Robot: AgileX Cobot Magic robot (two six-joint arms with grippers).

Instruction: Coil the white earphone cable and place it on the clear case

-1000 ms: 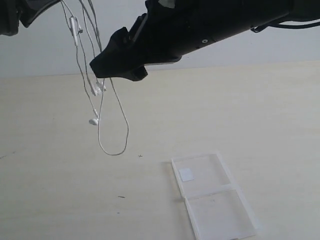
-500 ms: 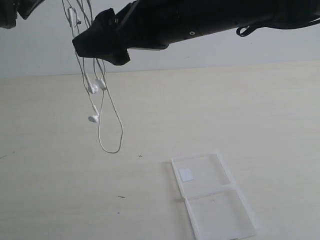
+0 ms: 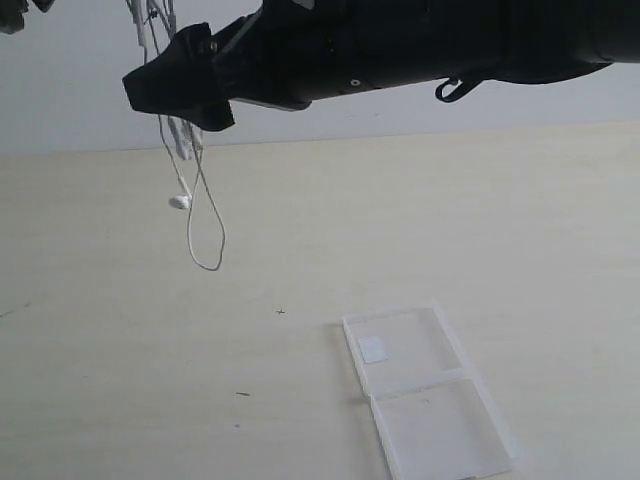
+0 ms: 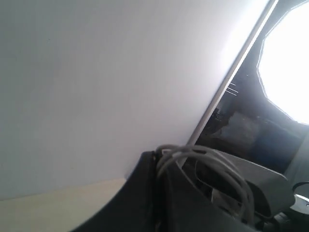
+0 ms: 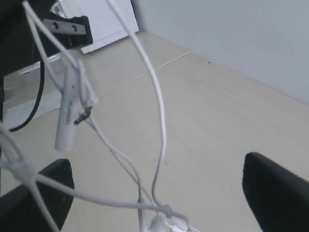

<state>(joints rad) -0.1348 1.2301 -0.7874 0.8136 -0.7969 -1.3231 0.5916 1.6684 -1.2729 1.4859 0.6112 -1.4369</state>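
The white earphone cable hangs in loops above the left of the table, one earbud dangling beside its lowest loop. In the left wrist view my left gripper is shut on a bundle of cable draped over its dark fingers. My right gripper reaches across to the hanging strands. In the right wrist view it stands open, with cable strands, the inline remote and earbuds between its wide-set fingers. The clear case lies open and flat on the table at lower right, its white sticker in the far half.
The black right arm spans the top of the exterior view. A corner of the left arm shows at top left. The pale table runs back to a grey wall.
The right arm has slid further left, up to the hanging strands. The cable has been drawn upward, so its lowest loop and the earbud hang higher than before.
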